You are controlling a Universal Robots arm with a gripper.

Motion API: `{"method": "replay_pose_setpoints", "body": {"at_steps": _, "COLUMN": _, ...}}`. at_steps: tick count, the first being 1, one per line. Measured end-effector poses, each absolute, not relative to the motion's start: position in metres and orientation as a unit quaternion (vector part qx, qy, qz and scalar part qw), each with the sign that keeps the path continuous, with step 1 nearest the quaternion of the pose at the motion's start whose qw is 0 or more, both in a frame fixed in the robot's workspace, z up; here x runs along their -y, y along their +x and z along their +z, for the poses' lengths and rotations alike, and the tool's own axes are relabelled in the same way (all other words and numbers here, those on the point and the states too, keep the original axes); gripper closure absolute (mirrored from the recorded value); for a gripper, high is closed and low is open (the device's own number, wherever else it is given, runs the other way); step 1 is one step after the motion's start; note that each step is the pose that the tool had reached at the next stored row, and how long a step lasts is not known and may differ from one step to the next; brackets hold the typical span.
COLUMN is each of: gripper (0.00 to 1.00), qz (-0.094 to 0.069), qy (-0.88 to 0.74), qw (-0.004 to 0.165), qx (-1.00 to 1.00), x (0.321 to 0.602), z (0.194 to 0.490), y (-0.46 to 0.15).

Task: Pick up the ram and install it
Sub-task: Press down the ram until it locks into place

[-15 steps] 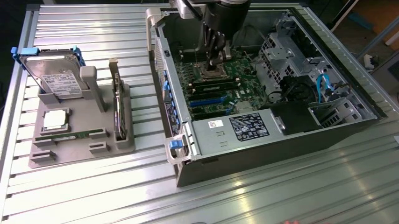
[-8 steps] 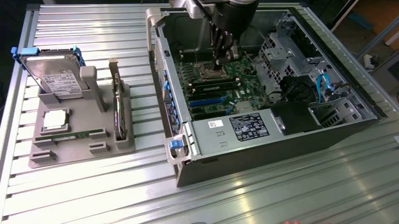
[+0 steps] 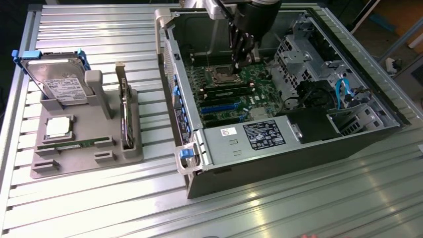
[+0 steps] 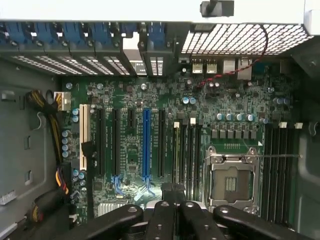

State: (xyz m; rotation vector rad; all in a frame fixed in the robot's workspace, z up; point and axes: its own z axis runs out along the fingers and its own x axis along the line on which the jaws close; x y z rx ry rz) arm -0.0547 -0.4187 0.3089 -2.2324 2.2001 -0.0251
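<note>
Spotted the long thin green ram stick [image 3: 66,144] parked on edge in the grey plastic tray [image 3: 79,163] on the slatted metal table [image 3: 297,208], presumably for an easy pinch, well apart from the shut, seemingly empty jaws hung inside the open black computer case [image 3: 278,163], walled in sideways, free upward.

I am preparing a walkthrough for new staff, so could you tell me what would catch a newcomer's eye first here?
The open computer case on the slatted table, with the end effector lowered over the green motherboard near the empty processor socket. At the exterior view's left, a grey holder carries a hard drive and a silver processor chip.
</note>
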Motion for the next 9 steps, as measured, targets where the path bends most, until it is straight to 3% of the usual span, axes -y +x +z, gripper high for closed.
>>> {"method": "replay_pose_setpoints", "body": {"at_steps": 9, "gripper": 0.89, "qz": -0.009, "qy": -0.712, "qw": 0.002, "qx": -0.702, "x": 0.419, "z": 0.309, "y": -0.039}}
